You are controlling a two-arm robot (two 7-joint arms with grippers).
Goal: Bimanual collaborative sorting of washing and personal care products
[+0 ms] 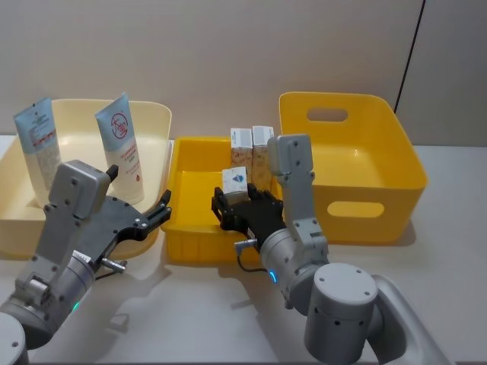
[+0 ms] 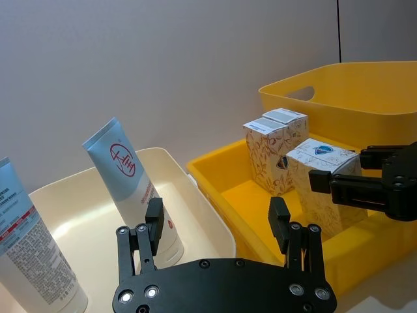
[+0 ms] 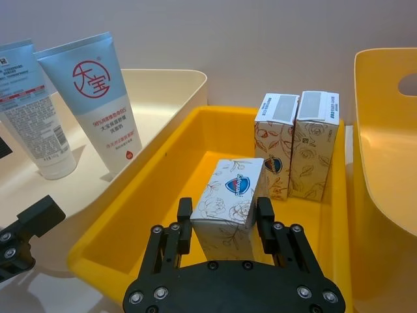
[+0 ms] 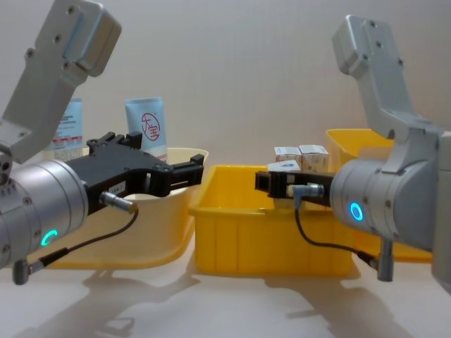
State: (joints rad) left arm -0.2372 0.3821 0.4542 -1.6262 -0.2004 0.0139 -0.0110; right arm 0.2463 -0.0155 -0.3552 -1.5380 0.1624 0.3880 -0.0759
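Two pale blue tubes stand in the cream bin [image 1: 152, 114]: one with a red circle logo [image 1: 122, 148] and one with blue-and-red print [image 1: 38, 148]. Two white patterned cartons [image 1: 253, 144] stand side by side at the back of the small yellow tray [image 1: 186, 228]. A third carton [image 3: 231, 195] is a little tilted above the tray's floor, and my right gripper [image 3: 225, 212] is closing on its sides. My left gripper [image 1: 156, 209] hangs open and holds nothing, by the cream bin's near right rim, just in front of the red-logo tube [image 2: 127, 179].
A large yellow bin with handle cut-outs [image 1: 380, 190] stands to the right of the tray, close behind my right arm. The three containers sit side by side on a pale tabletop, with a plain wall behind them.
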